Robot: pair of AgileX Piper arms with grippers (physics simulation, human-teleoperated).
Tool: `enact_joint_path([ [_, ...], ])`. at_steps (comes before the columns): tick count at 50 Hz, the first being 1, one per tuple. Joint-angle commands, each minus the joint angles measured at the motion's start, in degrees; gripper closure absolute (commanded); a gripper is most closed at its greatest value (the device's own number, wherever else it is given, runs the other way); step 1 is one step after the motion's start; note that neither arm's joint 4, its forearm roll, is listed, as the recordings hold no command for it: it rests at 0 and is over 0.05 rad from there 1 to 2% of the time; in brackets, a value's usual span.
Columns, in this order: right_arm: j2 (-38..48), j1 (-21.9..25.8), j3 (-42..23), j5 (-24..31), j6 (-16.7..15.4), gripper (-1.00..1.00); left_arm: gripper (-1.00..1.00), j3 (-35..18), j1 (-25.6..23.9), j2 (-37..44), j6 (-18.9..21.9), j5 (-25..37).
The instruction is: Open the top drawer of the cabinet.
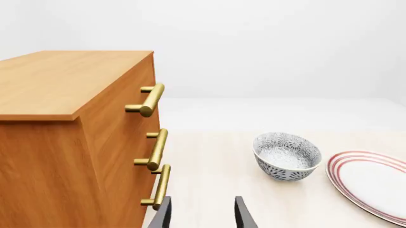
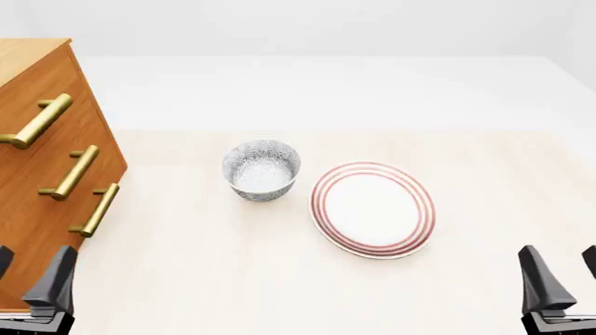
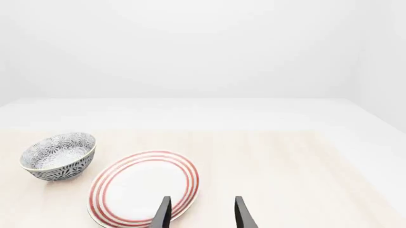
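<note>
Nearest you, at the front view's lower corners, your left hand [image 2: 28,283] and right hand [image 2: 559,276] hang low over the pale tabletop [image 2: 214,265], each with its dark fingers spread apart and nothing between them. Your left hand sits just beside the foot of the cabinet [image 2: 42,202], which stands at the tabletop's left edge with its drawer fronts turned toward the middle. Its three brass bar handles run one above another; the lowest handle [image 1: 159,187] lies just ahead of your left hand's fingers [image 1: 163,214]. Higher up, the top drawer [image 1: 127,88] sits flush with the cabinet face, closed, its handle [image 2: 38,122] untouched. Farther out, mid-tabletop, a red-ringed white plate [image 2: 373,208] lies ahead of your right hand, and a blue-patterned bowl [image 2: 262,169] stands upright just left of it, near but apart.
</note>
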Motion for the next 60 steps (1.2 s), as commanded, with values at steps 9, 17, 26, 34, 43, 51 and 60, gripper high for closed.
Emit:
enact_joint_path([
  [9, 0.3, 0.0, -0.1, -0.1, 0.0, -1.00, -1.00, -0.2, 0.0, 0.2, 0.0, 0.0],
  [17, 0.3, 0.0, -0.1, -0.1, 0.0, -1.00, -1.00, -0.3, 0.0, 0.1, 0.0, 0.2],
  [26, 0.3, 0.1, -0.1, -0.1, 0.0, -1.00, -1.00, -0.3, 0.0, 0.0, 0.0, 0.3],
  [34, 0.3, 0.1, -0.1, -0.1, 0.0, -1.00, -1.00, -0.3, -0.2, 0.0, 0.3, 0.3],
  [43, 0.3, 0.0, -0.1, -0.1, 0.0, -1.00, -1.00, -0.7, -0.5, 4.8, 1.7, -3.4],
  [51, 0.3, 0.0, -0.1, -0.1, 0.0, -1.00, -1.00, -2.4, -1.2, 14.6, 6.2, -9.6],
  [60, 0.3, 0.0, -0.1, -0.1, 0.0, -1.00, -1.00, -4.5, -1.5, 18.9, 10.0, -10.1],
])
